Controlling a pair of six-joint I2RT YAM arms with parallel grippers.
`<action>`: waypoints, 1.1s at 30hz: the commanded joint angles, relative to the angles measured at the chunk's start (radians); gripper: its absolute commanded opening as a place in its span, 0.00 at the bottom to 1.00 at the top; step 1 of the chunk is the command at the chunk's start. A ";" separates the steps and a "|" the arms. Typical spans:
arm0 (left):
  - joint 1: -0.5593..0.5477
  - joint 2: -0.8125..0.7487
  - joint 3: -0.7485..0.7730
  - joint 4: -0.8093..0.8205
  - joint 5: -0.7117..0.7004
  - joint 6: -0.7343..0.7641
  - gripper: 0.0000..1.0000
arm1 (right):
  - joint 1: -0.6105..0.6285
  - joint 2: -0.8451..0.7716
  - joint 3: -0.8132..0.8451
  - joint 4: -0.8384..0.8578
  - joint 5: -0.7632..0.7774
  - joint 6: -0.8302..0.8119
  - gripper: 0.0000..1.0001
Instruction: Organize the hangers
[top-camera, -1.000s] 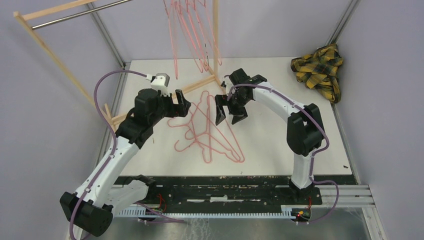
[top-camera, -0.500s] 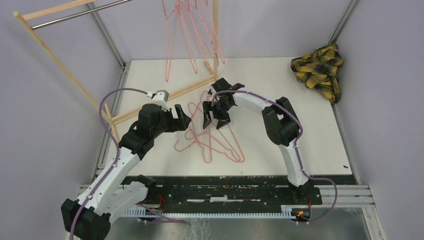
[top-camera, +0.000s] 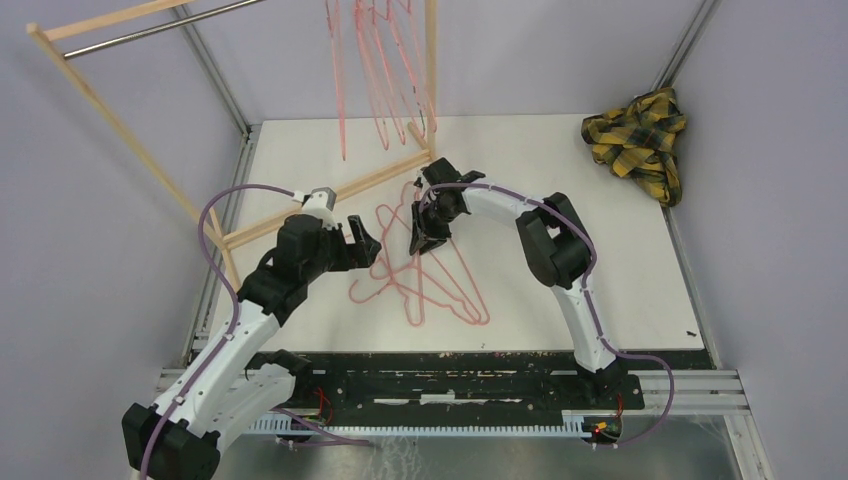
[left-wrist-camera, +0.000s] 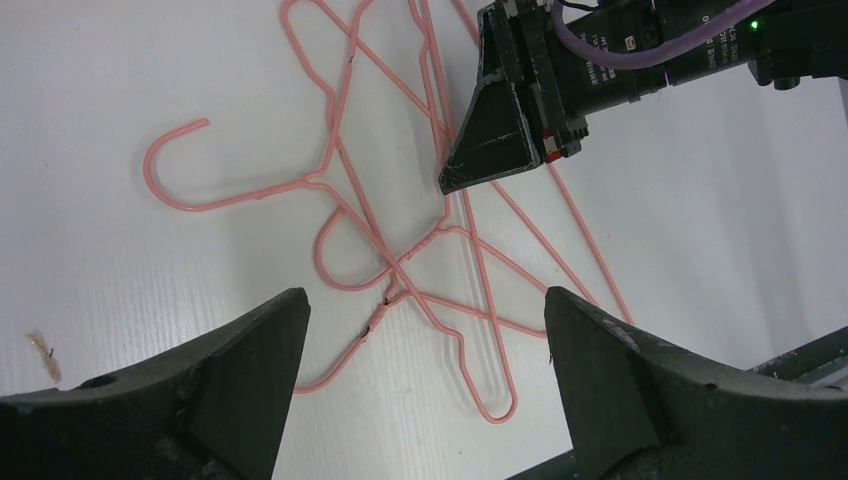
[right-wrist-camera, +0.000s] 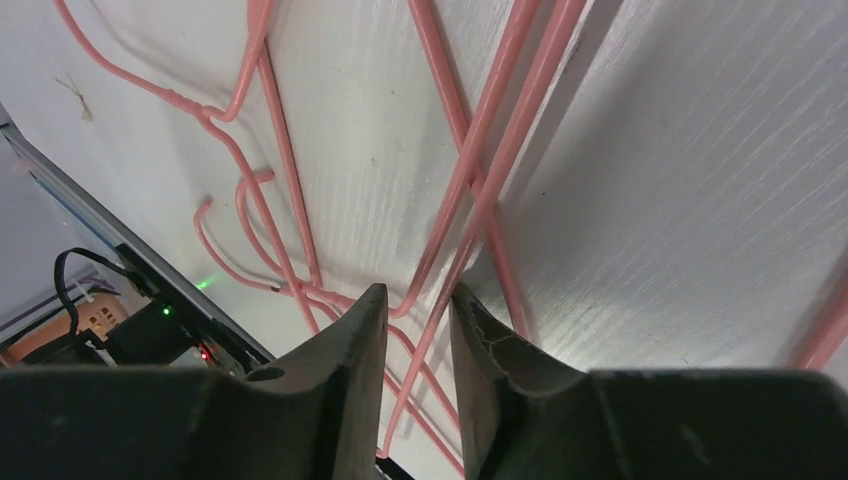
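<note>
right fingers (right-wrist-camera: 335, 400) have closed in around hangers (top-camera: 425, 275) lying diagonally, hooks leftward.

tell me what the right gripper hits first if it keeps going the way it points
The hangers: pink wires run into the gap between the right gripper's fingertips, lying on the table just behind them. Depth is unclear, but it looks nearly on them.

bright, even light, faint soft shadows
</note>
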 joint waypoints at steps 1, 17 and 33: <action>0.004 -0.020 -0.001 0.002 -0.004 -0.039 0.94 | -0.001 0.021 0.014 0.031 0.008 -0.002 0.33; 0.004 -0.052 -0.078 0.033 0.037 -0.094 0.93 | -0.062 -0.100 -0.067 0.168 -0.109 0.165 0.01; 0.005 0.037 -0.245 0.381 0.157 -0.263 0.92 | -0.092 -0.153 -0.104 0.407 -0.256 0.452 0.01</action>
